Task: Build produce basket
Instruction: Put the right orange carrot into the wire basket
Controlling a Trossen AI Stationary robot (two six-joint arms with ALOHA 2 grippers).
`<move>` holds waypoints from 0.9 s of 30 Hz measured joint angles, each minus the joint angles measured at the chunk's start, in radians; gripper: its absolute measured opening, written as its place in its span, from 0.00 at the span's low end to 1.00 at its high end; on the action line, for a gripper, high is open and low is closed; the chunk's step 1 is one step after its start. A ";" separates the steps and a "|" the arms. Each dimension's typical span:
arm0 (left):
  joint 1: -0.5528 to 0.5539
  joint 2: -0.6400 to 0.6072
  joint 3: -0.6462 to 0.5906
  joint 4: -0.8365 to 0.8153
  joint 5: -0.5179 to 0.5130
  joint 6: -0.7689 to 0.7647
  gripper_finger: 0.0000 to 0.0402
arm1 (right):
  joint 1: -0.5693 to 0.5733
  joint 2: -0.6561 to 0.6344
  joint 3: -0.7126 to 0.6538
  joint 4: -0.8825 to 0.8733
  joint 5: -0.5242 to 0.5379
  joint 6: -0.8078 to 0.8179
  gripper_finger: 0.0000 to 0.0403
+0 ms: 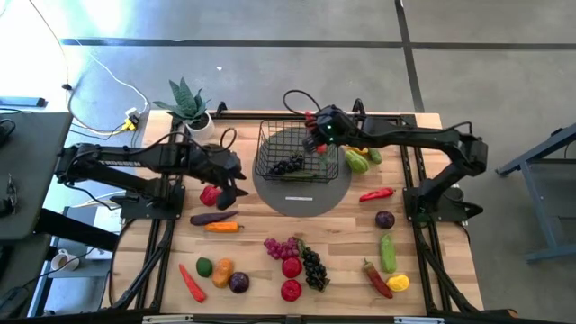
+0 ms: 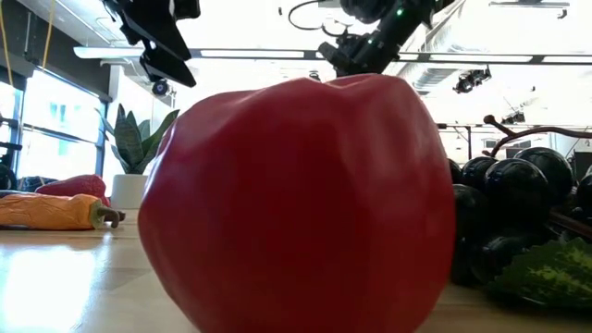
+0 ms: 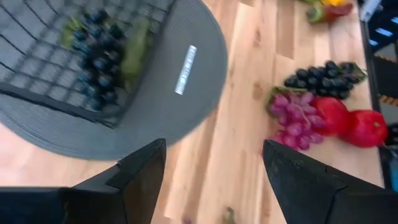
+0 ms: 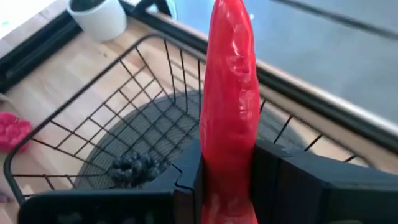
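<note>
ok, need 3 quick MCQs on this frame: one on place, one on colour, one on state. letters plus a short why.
1. Where does the basket stand?
A. on the grey round disc
B. on bare wood by the potted plant
C. off the table

2. What colour is the long pepper in the right pincer?
A. green
B. yellow
C. red

3. How is the left pincer?
A. open, holding nothing
B. shut on a carrot
C. shut on grapes

Answers:
1 A: the high view shows the wire basket sitting on the grey disc.
2 C: the right wrist view shows a red pepper clamped between the fingers, above the basket.
3 A: the left wrist view shows its fingers apart with only table between them.
</note>
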 joint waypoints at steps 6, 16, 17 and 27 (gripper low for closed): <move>-0.077 0.000 0.000 -0.066 0.003 -0.061 0.64 | 0.000 0.056 0.000 0.001 -0.021 0.033 0.15; -0.176 0.000 -0.016 -0.187 -0.001 -0.090 0.64 | 0.000 0.074 0.000 0.009 -0.032 -0.026 0.16; -0.184 0.000 -0.028 -0.200 0.000 -0.090 0.64 | 0.000 0.074 0.000 0.011 -0.045 -0.031 0.16; -0.255 0.000 -0.101 -0.222 -0.001 -0.165 0.64 | -0.004 0.074 0.000 0.014 -0.055 -0.060 0.28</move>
